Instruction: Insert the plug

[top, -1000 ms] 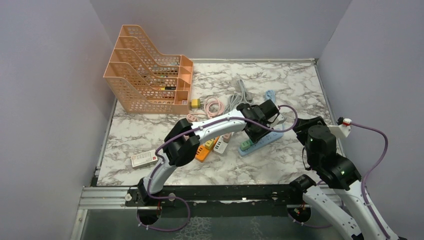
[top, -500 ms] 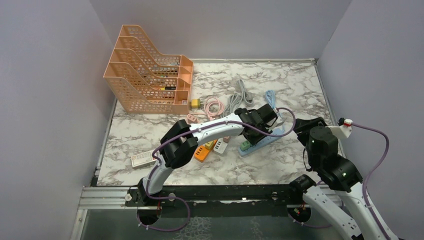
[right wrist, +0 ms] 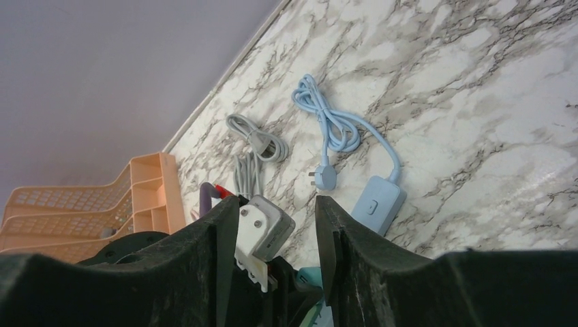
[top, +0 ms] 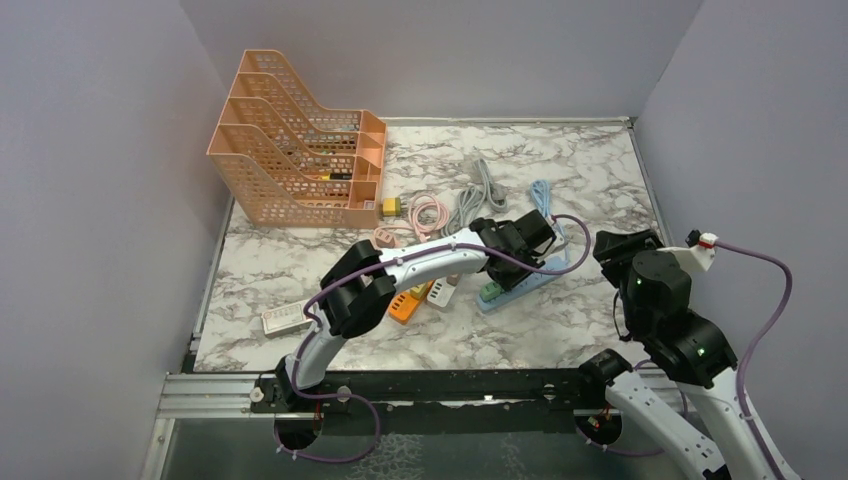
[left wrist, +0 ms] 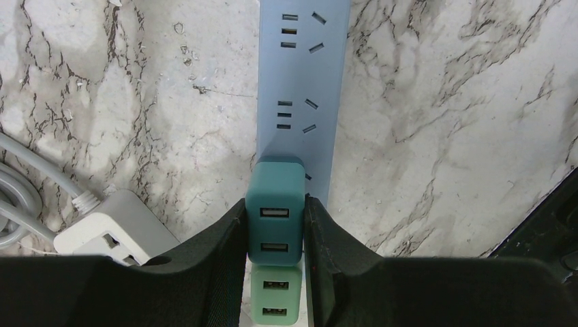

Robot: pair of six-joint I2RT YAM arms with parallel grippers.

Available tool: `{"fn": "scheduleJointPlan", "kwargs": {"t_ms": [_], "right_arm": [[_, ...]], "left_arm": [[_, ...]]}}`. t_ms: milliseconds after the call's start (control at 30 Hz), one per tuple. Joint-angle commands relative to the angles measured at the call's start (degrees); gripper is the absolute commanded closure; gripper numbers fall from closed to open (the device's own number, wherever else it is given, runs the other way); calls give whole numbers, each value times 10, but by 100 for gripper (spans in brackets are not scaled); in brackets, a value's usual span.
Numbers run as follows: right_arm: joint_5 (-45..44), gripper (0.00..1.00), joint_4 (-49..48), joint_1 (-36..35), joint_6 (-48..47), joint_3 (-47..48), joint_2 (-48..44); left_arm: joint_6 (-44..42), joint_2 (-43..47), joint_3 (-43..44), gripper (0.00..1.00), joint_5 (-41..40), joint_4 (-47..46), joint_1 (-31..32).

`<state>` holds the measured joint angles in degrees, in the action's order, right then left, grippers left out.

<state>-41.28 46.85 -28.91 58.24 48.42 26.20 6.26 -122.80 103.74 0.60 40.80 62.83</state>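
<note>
Left hand [left wrist: 275,208] grips the teal plug [left wrist: 275,221] over the blue power strip [left wrist: 301,68], hidden from overhead.

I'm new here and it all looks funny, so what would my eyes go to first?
Probably the big orange file rack standing at the far left corner of the marble table. Next, in the middle, the left gripper is shut on a teal charger, right over the light blue power strip.
</note>
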Motion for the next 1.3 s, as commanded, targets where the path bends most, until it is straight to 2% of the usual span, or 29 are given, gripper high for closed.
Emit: {"fn": "scheduleJointPlan", "kwargs": {"t_ms": [0, 467, 700, 1033, 1167, 1267], "right_arm": [[4, 55, 15, 1, -17, 27, 20], [1, 57, 12, 1, 5, 59, 71], [12, 57, 4, 1, 17, 78, 86], [11, 57, -12, 1, 17, 109, 96], [10, 57, -11, 1, 9, 129, 107], [31, 57, -24, 1, -6, 135, 116]], "left_arm": [[23, -61, -47, 100, -16, 85, 8], [10, -118, -159, 100, -47, 43, 19], [-20, -62, -130, 100, 2, 36, 18], [-7, 22, 43, 65, 102, 52, -7], [-13, 64, 81, 47, 142, 47, -28], [-15, 91, 103, 40, 165, 46, -41]]}}
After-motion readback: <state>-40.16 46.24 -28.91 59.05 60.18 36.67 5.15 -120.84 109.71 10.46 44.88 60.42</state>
